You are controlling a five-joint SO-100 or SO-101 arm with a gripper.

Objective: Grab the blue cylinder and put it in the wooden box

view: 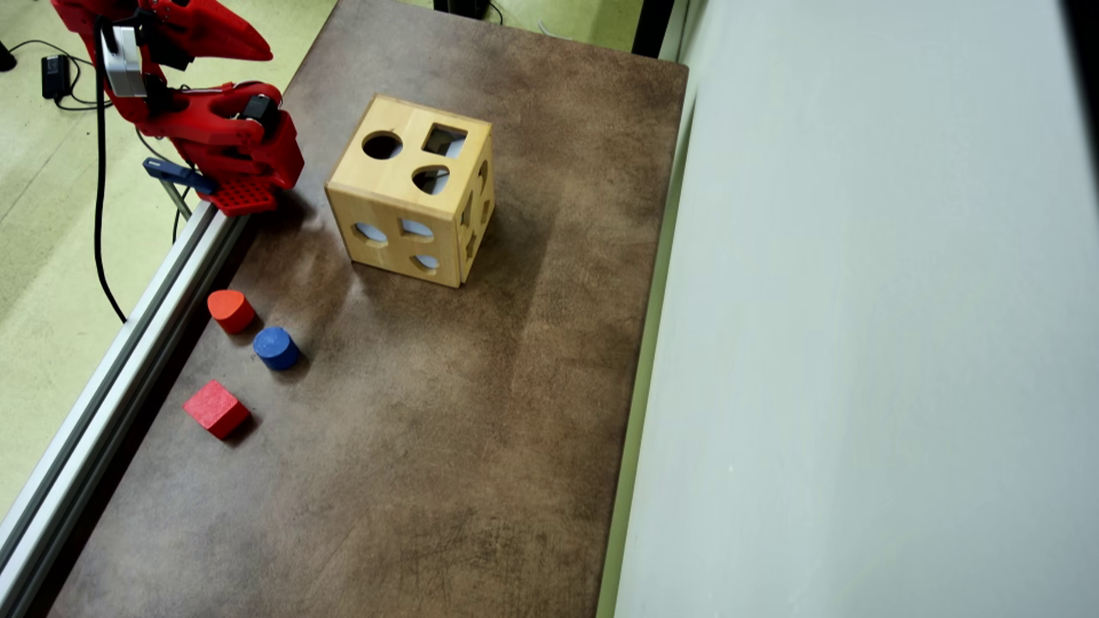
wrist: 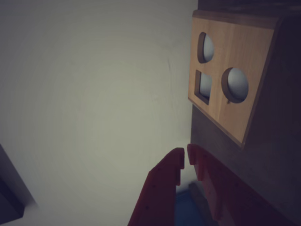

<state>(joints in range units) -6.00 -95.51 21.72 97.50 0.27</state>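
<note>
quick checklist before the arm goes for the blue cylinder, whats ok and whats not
1. End effector empty: ok, tips nearly together with nothing between them.
2. End effector open for a grasp: not ok.
3. Blue cylinder free: ok, upright in the overhead view, apart from the red rounded block and red cube.
4. Wooden box round hole on top clear: ok.
5. Arm near the cylinder: not ok, far off by the box.

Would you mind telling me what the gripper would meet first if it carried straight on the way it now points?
Probably the pale wall: in the wrist view the gripper points just left of the wooden box, though depth is unclear.
</note>
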